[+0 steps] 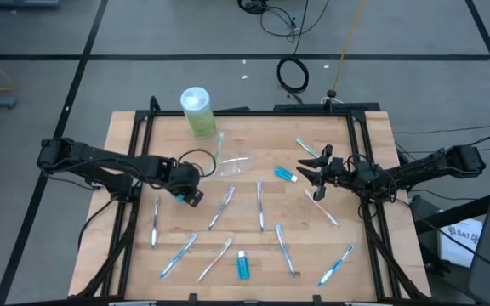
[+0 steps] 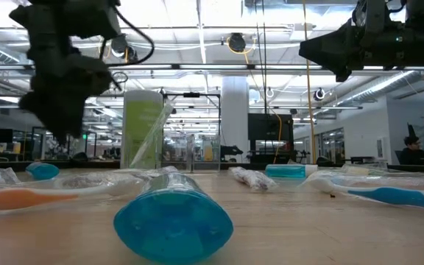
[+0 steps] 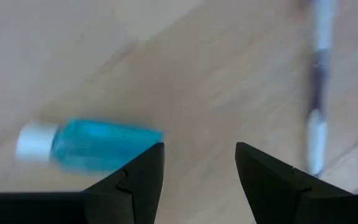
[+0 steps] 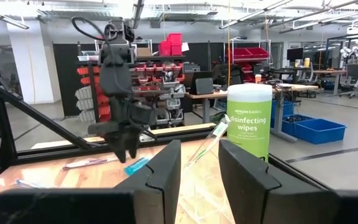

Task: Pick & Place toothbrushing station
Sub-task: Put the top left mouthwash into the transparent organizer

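High view: wooden table (image 1: 253, 127) with about nine toothbrushes scattered flat over its middle and near half, e.g. one (image 1: 221, 208) in the centre. White-lidded wipes canister (image 1: 197, 112) stands upright at the far left side. Clear cup (image 1: 233, 166) stands upright near centre with a toothbrush (image 1: 218, 146) poking out toward the canister. Small blue bottle (image 1: 244, 265) lies near the front edge, another blue bottle (image 1: 286, 174) right of centre. Left gripper (image 1: 185, 194) is low over the left-centre boards, something blue right at its tip. Right gripper (image 1: 317, 170) hovers just beside the right-of-centre bottle, not touching it, holding nothing.

Low view: blue bottle (image 2: 173, 215) lies closest to the lens, base toward the camera. Both arms hang above the table; canister (image 2: 143, 129) stands behind, a toothbrush leaning across it.

Left wrist view: fingers (image 3: 143, 180) apart, empty gap, bare wood between them. Blue bottle with white cap (image 3: 89, 144) lies flat just beyond one finger; contact can't be judged. A toothbrush (image 3: 317, 93) lies off to the side.

Right wrist view: fingers (image 4: 160, 180) apart, nothing clamped. Canister (image 4: 249, 121) ahead, left arm (image 4: 122, 81) opposite.
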Robot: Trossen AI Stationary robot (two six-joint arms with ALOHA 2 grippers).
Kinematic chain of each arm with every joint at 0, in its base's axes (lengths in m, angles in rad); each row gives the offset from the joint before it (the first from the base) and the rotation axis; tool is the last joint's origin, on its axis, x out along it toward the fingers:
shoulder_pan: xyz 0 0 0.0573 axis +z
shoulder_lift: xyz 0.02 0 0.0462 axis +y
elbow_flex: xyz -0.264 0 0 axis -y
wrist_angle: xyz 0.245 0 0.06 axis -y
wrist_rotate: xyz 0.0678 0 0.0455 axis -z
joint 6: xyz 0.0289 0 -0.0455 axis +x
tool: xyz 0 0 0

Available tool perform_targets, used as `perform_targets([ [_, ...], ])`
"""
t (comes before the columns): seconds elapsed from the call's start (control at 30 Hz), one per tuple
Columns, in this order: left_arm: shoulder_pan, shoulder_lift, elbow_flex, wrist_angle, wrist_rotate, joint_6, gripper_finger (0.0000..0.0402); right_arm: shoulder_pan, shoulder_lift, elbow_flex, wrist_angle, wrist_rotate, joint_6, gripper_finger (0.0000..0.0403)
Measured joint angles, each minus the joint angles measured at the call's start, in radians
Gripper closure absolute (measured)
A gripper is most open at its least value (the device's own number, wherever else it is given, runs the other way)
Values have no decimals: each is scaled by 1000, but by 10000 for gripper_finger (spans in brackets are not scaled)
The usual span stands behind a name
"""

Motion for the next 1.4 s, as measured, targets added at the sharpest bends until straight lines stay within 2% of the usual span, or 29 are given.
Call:
perform_targets([
  [0.27,-62,0,0,-167,-110,-374,197,0,0,0,0,0,0,303],
  [0.53,-102,4,0,-200,-182,-666,197,0,0,0,0,0,0,303],
  [0.97,-124,117,0,-293,-237,-1127,197,0,0,0,0,0,0,303],
  [1.07,-120,138,0,-287,-244,-1183,197,0,0,0,0,0,0,303],
  [1.23,-121,172,0,-287,-146,-1224,197,0,0,0,0,0,0,303],
  [1.4,-120,191,2,-277,-162,-1237,197,0,0,0,-1,0,-4,303],
])
